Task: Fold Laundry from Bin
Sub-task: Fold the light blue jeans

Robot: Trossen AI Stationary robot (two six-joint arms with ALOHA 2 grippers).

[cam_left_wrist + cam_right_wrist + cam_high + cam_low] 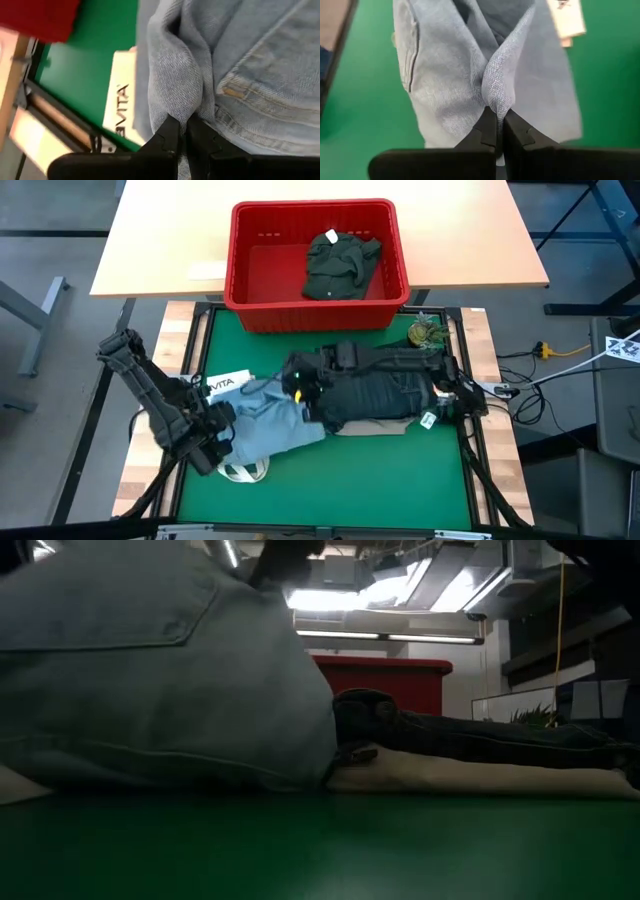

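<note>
Light blue jeans (270, 420) lie bunched on the green mat (340, 480), left of centre, and fill the left of the low view (150, 670). My left gripper (222, 422) is shut on their left end. My right gripper (297, 387), reaching over from the right, is shut on their far right part. Folded dark navy jeans (378, 395) rest on folded beige trousers (375, 426) to the right. The red bin (318, 265) stands beyond the mat's far edge, with a dark olive garment (338, 265) lying inside. My left gripper (182, 129) pinches a bunched fold of the jeans' denim (176, 102) between its two fingers, beside a stitched pocket seam (235, 92). The fingers slant down onto it. The cloth runs on from the fingers in loose folds. My right gripper (499, 122) pinches a raised fold of the jeans' denim (496, 92) between its two fingers, slanting down from above. The cloth peaks at the fingers and spreads away below them toward the mat.
A white tote bag printed "VITA" (228, 383) lies partly under the light blue jeans, its straps (245, 472) showing at their near side. A small green and yellow object (428, 332) sits at the mat's far right corner.
</note>
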